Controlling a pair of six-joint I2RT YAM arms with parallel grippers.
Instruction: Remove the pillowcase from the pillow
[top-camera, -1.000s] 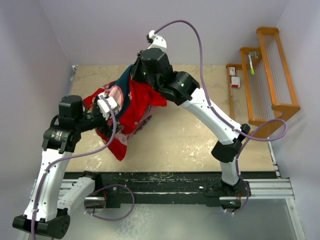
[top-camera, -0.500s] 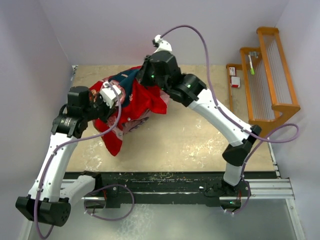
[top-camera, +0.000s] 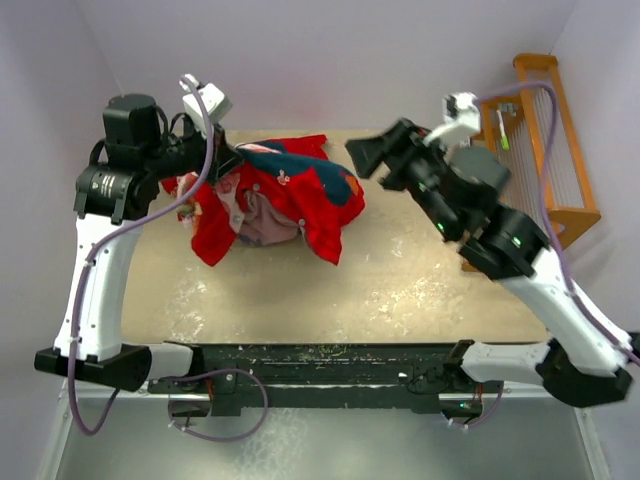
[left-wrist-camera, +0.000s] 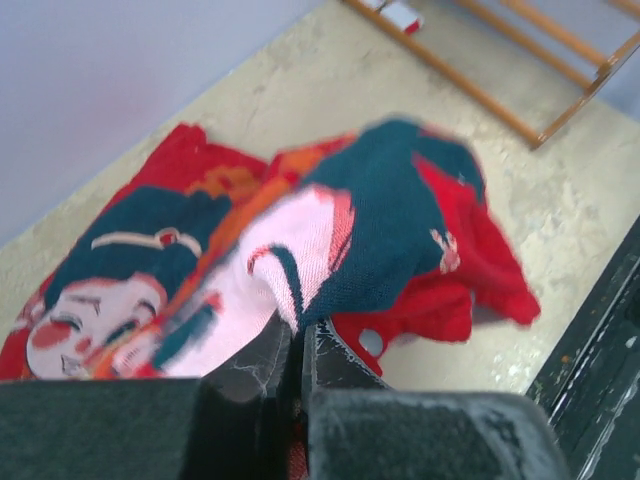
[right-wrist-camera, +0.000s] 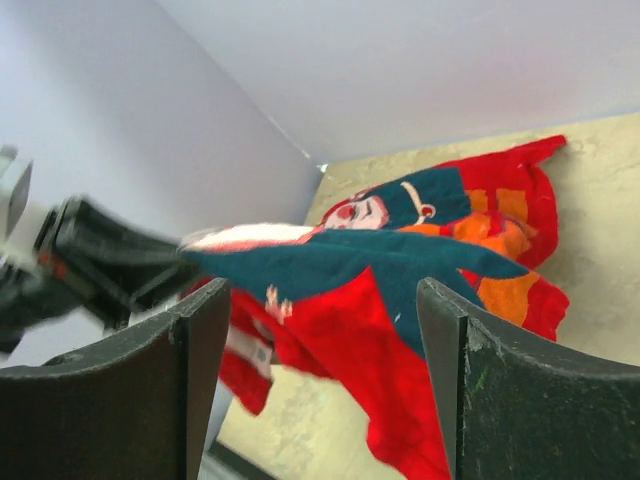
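Though overhead the grip is hidden, the left wrist view shows the left claw (left-wrist-camera: 297, 352) pinching the rumpled red-orange pillowcase (left-wrist-camera: 400, 220); the right claw (top-camera: 362, 158), upper right, gapes empty.

No lettering, number or brand can be read. The pillowcase (top-camera: 300, 190) print shows cartoon faces only, with no words. A red-and-white card (left-wrist-camera: 400, 14) at 12 o'clock in the left wrist view, beside the rack (top-camera: 572, 215), is too blurred to read.
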